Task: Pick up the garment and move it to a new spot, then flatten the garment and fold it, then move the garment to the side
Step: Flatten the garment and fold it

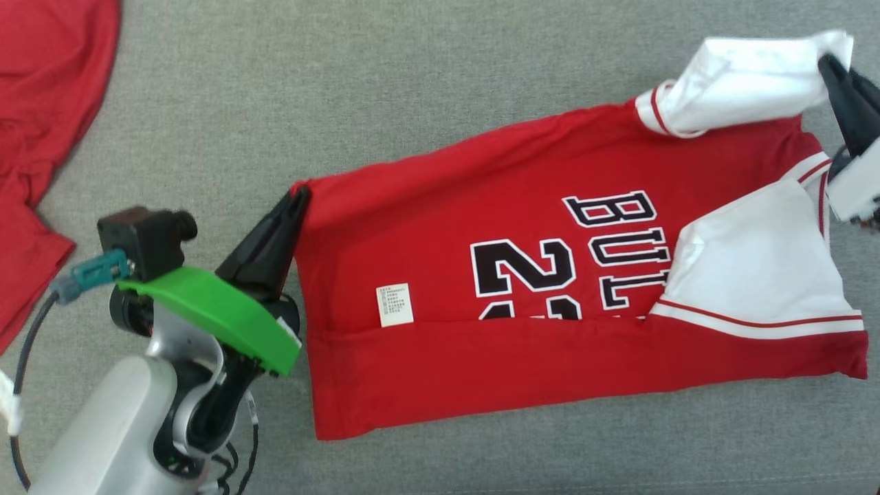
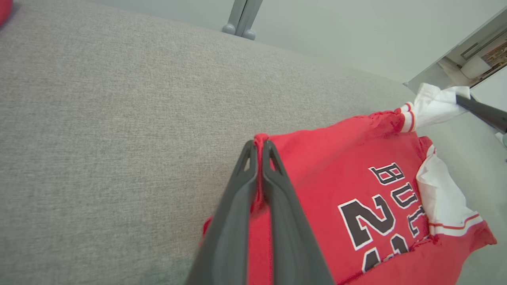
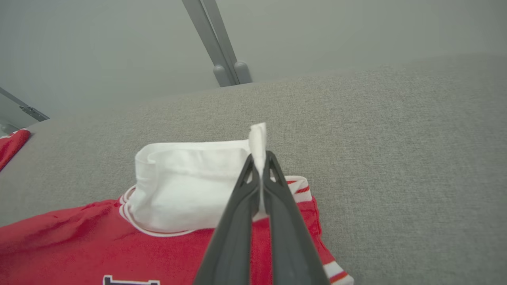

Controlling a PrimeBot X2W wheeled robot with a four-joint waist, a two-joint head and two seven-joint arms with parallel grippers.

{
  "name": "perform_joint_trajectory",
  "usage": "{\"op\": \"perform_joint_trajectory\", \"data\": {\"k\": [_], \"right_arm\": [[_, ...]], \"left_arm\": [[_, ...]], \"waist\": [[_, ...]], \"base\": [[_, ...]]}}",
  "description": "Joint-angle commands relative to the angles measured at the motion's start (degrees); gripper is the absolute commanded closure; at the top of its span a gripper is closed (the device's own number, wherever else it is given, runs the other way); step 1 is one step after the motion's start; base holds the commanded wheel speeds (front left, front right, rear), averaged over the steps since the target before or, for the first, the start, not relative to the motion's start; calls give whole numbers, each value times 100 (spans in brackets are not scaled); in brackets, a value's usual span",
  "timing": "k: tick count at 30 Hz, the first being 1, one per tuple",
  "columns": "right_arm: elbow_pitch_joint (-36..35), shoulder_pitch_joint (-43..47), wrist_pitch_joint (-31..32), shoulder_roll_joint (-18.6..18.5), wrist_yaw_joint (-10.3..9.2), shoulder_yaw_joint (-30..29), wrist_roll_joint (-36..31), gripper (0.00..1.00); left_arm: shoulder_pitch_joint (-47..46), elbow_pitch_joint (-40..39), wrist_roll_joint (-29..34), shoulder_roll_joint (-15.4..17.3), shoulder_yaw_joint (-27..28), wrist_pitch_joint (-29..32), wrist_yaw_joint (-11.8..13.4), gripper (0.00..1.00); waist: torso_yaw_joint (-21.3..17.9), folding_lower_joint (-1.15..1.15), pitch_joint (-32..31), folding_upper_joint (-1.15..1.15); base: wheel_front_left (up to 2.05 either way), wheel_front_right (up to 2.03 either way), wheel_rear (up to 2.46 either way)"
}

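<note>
The garment (image 1: 536,295) is a red jersey with white sleeves and black lettering, spread across the grey surface with its near edge folded up. My left gripper (image 1: 300,194) is shut on its far left red corner, the cloth pinched between the fingers (image 2: 273,190) in the left wrist view. At the far right, my right gripper (image 1: 830,63) is shut on the tip of the raised white sleeve (image 1: 742,79). The right wrist view shows white cloth (image 3: 259,142) sticking up between the closed gripper (image 3: 260,157). The left wrist view also shows the garment (image 2: 356,174) stretching toward the other arm's finger (image 2: 481,113).
Another red cloth (image 1: 41,137) lies at the far left of the grey fabric surface (image 1: 344,82). A grey metal post (image 3: 222,51) stands beyond the surface's far edge. Bare grey surface surrounds the garment.
</note>
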Motion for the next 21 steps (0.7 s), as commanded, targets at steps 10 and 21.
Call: {"op": "perform_joint_trajectory", "data": {"k": [10, 21], "right_arm": [[-1271, 1974, 118, 604, -5, -630, 234, 100], [-824, 2316, 180, 785, -5, -459, 12, 0]], "left_arm": [[1498, -868, -137, 206, 89, -253, 567, 100], [1905, -547, 119, 291, 1, -461, 707, 0]], "waist": [[-490, 0, -455, 0], [-525, 0, -584, 0]], "base": [[0, 0, 0], [0, 0, 0]]}}
